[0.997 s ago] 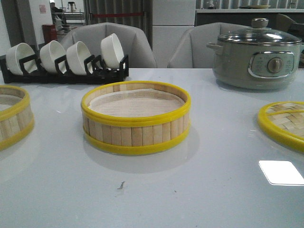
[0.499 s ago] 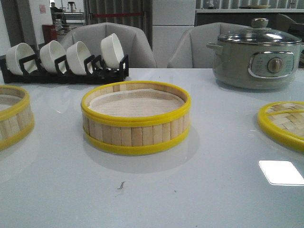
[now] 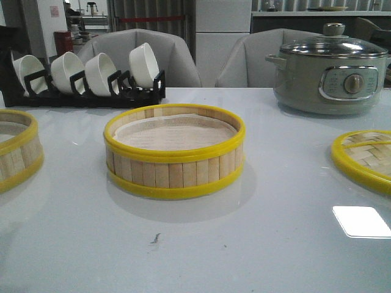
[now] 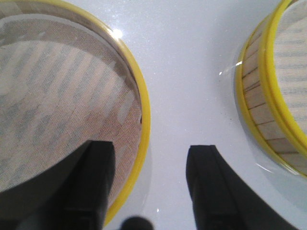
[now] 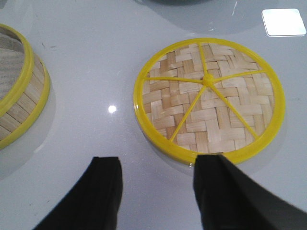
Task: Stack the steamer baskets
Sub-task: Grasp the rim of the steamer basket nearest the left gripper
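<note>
A steamer basket (image 3: 175, 151) stands upright in the middle of the counter (image 3: 275, 232), its pale liner showing inside the yellow rim. A second basket (image 3: 17, 148) sits at the counter's left edge, partly out of the front view, well apart from the middle one. The woven lid (image 3: 365, 159) lies flat at the right edge, also well apart from it.

The left claw (image 4: 149, 182) hangs open over the left-edge basket's rim (image 4: 142, 158) — one finger (image 4: 91, 182) above the liner inside, the other above bare counter outside — gripping nothing; whether either finger touches the basket cannot be told. The middle basket shows at the side of that view.

The right claw (image 5: 158, 189) is open too, gripping nothing, its fingers just beside the lid's (image 5: 209, 100) near rim; one finger overlaps that rim in the view, contact unclear.

Along the far edge stand a black rack of white bowls (image 3: 85, 76) toward the left corner and a grey-green electric pot (image 3: 330, 70) toward the right.
</note>
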Controlling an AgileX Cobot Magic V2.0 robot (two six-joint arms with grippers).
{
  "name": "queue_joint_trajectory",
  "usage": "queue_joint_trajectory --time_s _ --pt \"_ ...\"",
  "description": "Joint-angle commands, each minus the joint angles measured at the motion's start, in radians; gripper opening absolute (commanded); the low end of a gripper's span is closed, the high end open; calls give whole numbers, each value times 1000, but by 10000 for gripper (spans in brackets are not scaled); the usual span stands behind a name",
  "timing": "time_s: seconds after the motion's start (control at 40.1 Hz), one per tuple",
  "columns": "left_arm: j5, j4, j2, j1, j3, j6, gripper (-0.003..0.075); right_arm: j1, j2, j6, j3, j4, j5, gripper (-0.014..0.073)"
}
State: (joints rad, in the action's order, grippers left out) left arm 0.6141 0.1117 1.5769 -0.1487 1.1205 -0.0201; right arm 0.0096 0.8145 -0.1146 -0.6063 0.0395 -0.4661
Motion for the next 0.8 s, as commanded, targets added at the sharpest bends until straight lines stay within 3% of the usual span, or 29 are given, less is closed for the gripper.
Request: queue_joint_trajectory --time_s 0.0,0.324,0.773 --pt "-49 -16 29 -6 74 4 413 0 -1 2 -38 -11 68 456" --pt "-14 -58 190 -6 193 4 413 0 -1 2 -38 -11 69 456" --pt "-12 -58 322 -6 196 4 388 0 -1 2 -38 -11 92 456"
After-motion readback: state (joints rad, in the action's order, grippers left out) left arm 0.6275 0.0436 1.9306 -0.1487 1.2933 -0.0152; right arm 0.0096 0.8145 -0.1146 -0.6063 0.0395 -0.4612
